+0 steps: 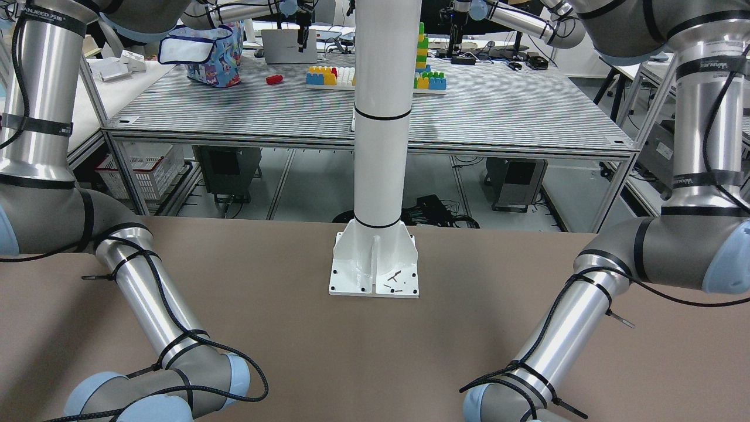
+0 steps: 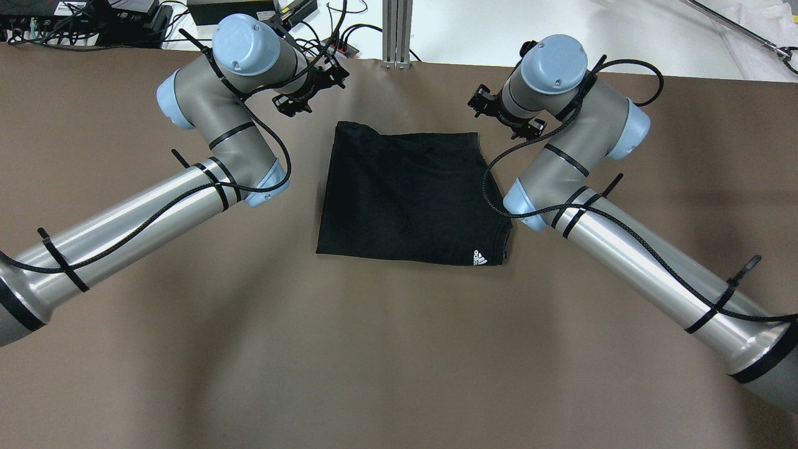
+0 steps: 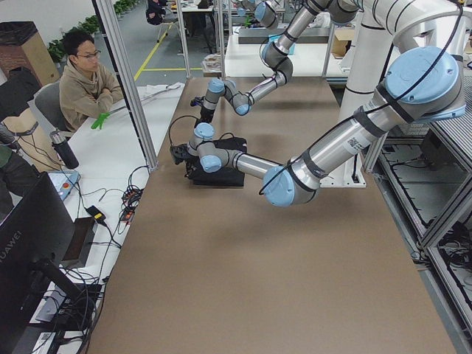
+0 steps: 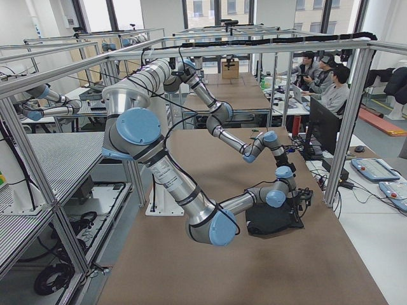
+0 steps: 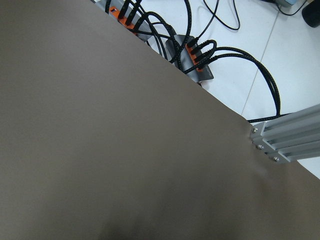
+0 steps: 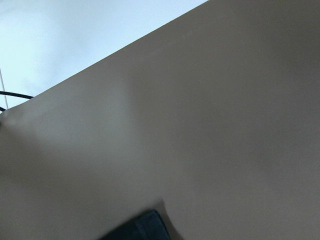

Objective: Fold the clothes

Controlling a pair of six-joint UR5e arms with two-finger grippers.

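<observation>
The clothes [image 2: 405, 199] are one black garment lying flat as a folded rectangle near the brown table's far middle, with a small white logo at its near right corner. It also shows as clothes [image 3: 221, 178] and clothes [image 4: 270, 219]. My left gripper [image 2: 310, 88] hangs just beyond the garment's far left corner. My right gripper [image 2: 506, 114] hangs beside its far right corner. Both grippers are open. The right wrist view catches only a dark corner of the clothes [image 6: 136, 231]. The left wrist view holds bare table.
A cable hub [image 5: 192, 52] with orange plugs and an aluminium post [image 2: 397, 34] sit past the table's far edge. The white pillar base [image 1: 375, 269] stands at the robot's side. A seated person [image 3: 85, 81] and a monitor [image 4: 321, 127] are beyond the far edge.
</observation>
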